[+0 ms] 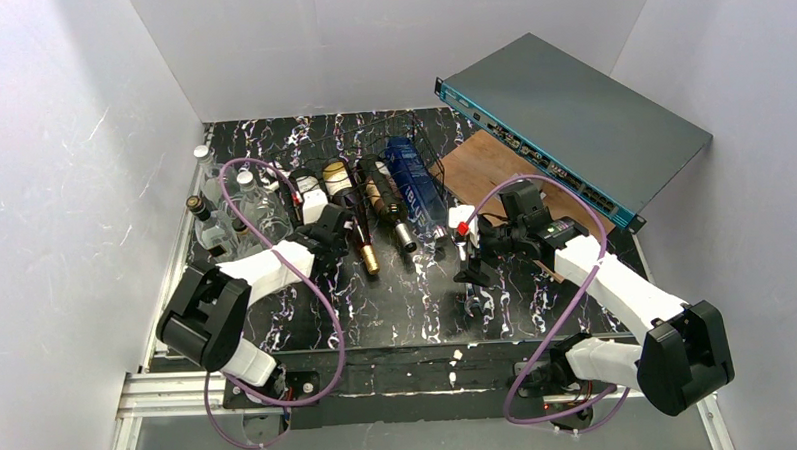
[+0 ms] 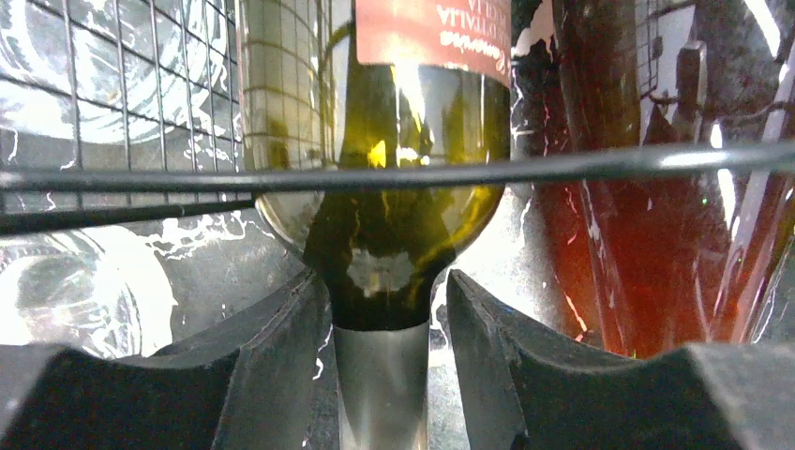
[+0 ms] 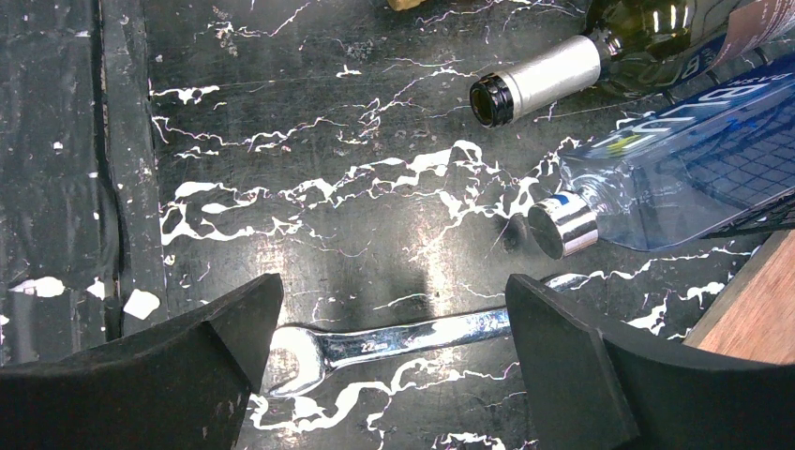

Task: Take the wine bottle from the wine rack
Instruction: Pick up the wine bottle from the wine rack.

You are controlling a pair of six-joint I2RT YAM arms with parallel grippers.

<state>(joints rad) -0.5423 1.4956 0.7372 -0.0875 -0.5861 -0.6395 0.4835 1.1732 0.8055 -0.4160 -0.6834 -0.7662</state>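
Note:
A green wine bottle (image 2: 412,141) with a red label lies on the black wire wine rack (image 2: 562,167), neck toward me. My left gripper (image 2: 384,291) straddles its grey-foiled neck. The left finger (image 2: 281,347) touches the neck, and a narrow gap shows beside the right finger (image 2: 497,356). From above, the left gripper (image 1: 330,227) sits at the front of the wine rack (image 1: 422,149) and hides that neck. My right gripper (image 3: 394,300) stands wide open over a chrome wrench (image 3: 394,342), holding nothing. It hovers right of centre (image 1: 468,273).
More bottles lie in the rack: a dark reddish one (image 2: 647,216), one with a silver-foiled neck (image 3: 544,84) and a blue one (image 3: 675,178). Clear glass bottles (image 1: 214,211) stand at the left. A grey box with a teal edge (image 1: 571,119) and a wooden board (image 1: 487,162) are at the back right.

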